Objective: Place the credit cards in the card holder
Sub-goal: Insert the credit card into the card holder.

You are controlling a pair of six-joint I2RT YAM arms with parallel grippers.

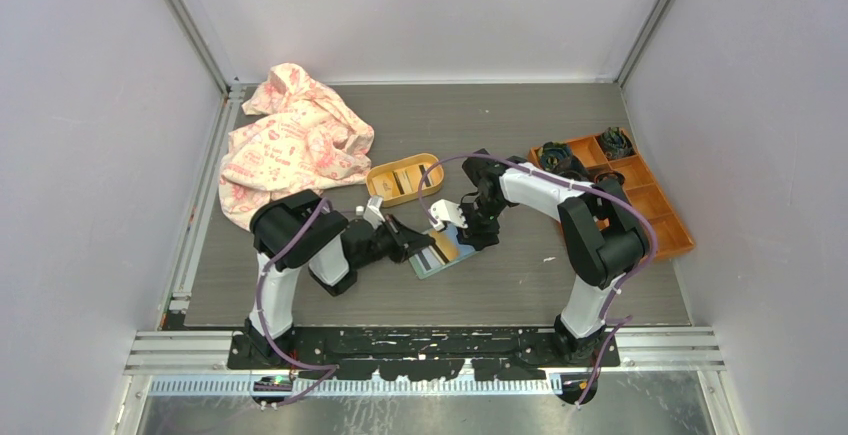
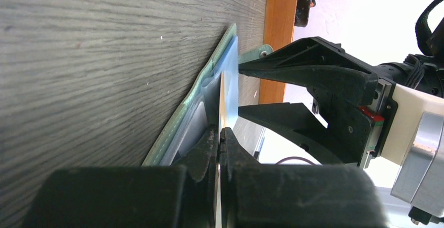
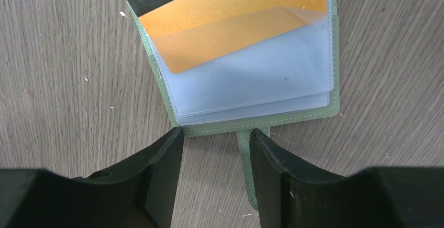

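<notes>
left hand (image 2: 219,134) pinching card (image 3: 225,23) edge, card holder (image 3: 251,96) open

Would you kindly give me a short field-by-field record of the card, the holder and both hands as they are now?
card holder: lies open on the table, slots up
gold card: partly inside the card holder, striped end out
left hand: shut on the gold card's edge
right hand: open, astride the holder's snap strap
</notes>
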